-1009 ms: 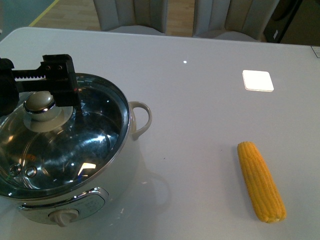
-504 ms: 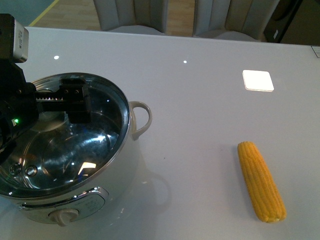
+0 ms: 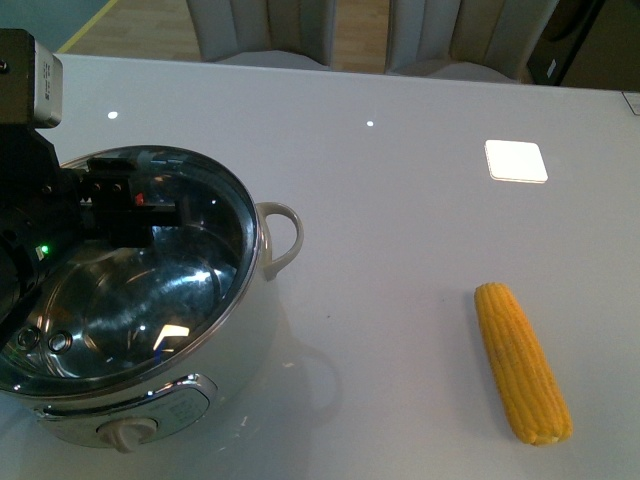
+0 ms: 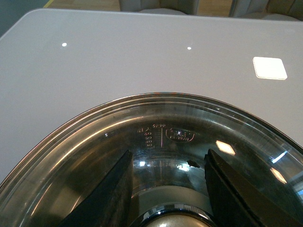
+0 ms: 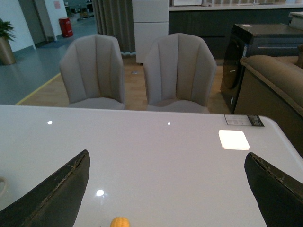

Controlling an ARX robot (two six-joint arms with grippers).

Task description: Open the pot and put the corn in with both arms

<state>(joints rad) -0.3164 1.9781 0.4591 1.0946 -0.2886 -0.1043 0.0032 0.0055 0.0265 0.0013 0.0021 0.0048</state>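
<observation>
The pot, white-bodied with a front dial and a looped side handle, stands at the table's near left with its glass lid on. My left gripper is over the lid and shut on the lid's beige knob, which it hides in the front view. In the left wrist view the two black fingers flank the knob. The corn lies on the table at the near right, tapered end away from me. My right gripper is open and empty above the table, with the corn's tip just below it.
The white table carries a bright square light patch at the far right. Two grey chairs stand behind the table's far edge. A dark cabinet and a sofa are beyond at the right.
My left arm has lowered a little over the lid; the knob, visible a second ago, is now covered by the gripper. The corn has not moved.
</observation>
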